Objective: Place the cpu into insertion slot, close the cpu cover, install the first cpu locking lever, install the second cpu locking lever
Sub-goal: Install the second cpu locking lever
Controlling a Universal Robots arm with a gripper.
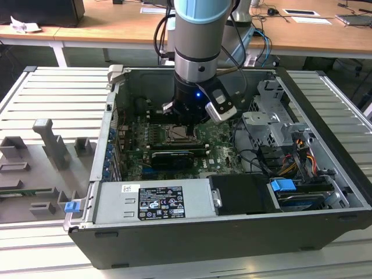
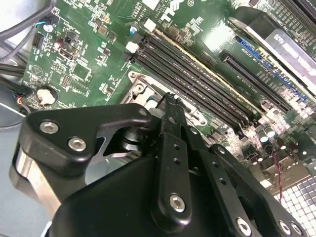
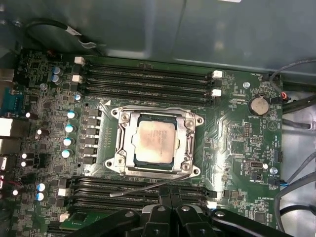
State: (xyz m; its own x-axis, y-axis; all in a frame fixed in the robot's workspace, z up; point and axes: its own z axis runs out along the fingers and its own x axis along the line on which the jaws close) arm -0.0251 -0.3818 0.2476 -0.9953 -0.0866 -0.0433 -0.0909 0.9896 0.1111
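In the first wrist view the cpu (image 3: 155, 142) lies flat in the insertion slot (image 3: 122, 117), its pale beige face showing through the window of the cpu cover (image 3: 184, 143), which is down over it. One thin wire locking lever (image 3: 148, 186) stands loose and slanted off the slot's near side. Another lever (image 3: 153, 109) lies along the opposite side. My gripper (image 3: 168, 195) is shut with nothing in it, just beside the loose lever. In the second wrist view the fingertips (image 2: 169, 101) hang over the slot's frame (image 2: 140, 89). The exterior view has the slot (image 1: 176, 135) below the wrist.
Long black memory slots (image 3: 148, 74) run on both sides of the socket. The open computer case (image 1: 325, 192) walls in the board, with a drive cage (image 1: 273, 122) and cables on the exterior view's right and a power supply (image 1: 157, 200) in front.
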